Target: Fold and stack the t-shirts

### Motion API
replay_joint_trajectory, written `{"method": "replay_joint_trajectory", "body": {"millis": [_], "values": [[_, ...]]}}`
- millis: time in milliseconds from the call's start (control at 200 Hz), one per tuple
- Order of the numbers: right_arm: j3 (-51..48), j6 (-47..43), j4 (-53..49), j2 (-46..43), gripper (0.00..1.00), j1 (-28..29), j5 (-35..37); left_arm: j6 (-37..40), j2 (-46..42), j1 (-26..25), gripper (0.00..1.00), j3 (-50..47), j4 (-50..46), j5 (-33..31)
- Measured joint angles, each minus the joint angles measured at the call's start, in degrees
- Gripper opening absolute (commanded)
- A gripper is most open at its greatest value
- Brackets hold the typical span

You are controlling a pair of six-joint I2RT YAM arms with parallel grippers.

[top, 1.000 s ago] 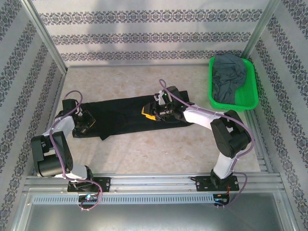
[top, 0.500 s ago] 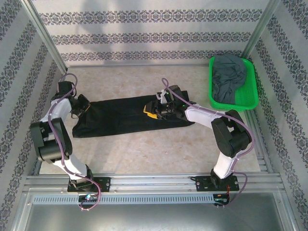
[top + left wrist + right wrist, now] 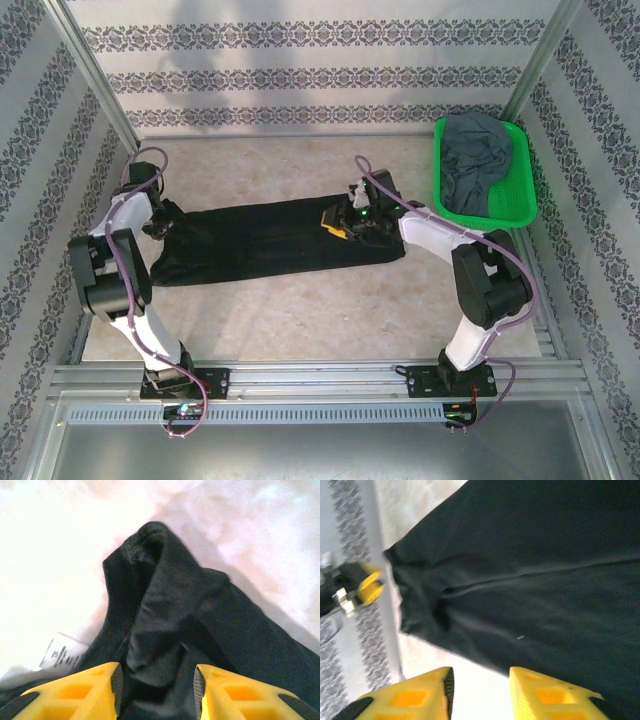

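Observation:
The black t-shirt (image 3: 260, 240) lies as a long flat band across the middle of the table. My left gripper (image 3: 163, 220) hovers at its left end. In the left wrist view its yellow jaws (image 3: 157, 692) stand open, with rumpled black cloth (image 3: 200, 610) lying loose beneath the gap and a white care label (image 3: 60, 652) beside it. My right gripper (image 3: 337, 224) is over the band's right part, also open (image 3: 480, 692), with bare table between its fingers and the shirt's edge (image 3: 545, 570) just ahead. The grey t-shirt (image 3: 478, 160) lies crumpled in the basket.
The green plastic basket (image 3: 485, 218) stands at the back right corner. Patterned walls close in the table on the left, back and right. Bare table runs in front of the shirt toward the arm bases. The left gripper (image 3: 366, 586) shows small in the right wrist view.
The left arm swung back toward the far left, pulling the shirt's left end out straighter, and its jaws opened off the cloth. The right gripper shifted right and back along the shirt.

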Motion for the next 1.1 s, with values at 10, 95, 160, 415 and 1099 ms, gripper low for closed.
{"method": "replay_joint_trajectory", "body": {"millis": [10, 95, 160, 415, 1099], "values": [[0.55, -0.02, -0.7, 0.13, 0.29, -0.33, 0.44, -0.09, -0.76, -0.24, 0.39, -0.42, 0.11, -0.22], [6.34, -2.89, -6.47, 3.06, 0.23, -3.76, 4.44, -4.17, -8.61, -3.32, 0.35, -5.62, 0.94, 0.31], [11.56, -4.74, -10.32, 6.56, 0.21, -6.21, 7.41, -8.24, -13.86, -6.27, 0.32, -10.99, 2.16, 1.68], [31.61, -12.22, -25.92, 23.96, 0.2, -11.5, 16.31, -26.45, -15.8, -17.49, 0.3, -27.98, 8.22, 7.41], [1.92, -8.81, -41.7, 6.73, 0.22, 3.26, 28.44, -21.66, 27.87, -14.67, 0.28, 22.53, 9.79, 13.42]]}}
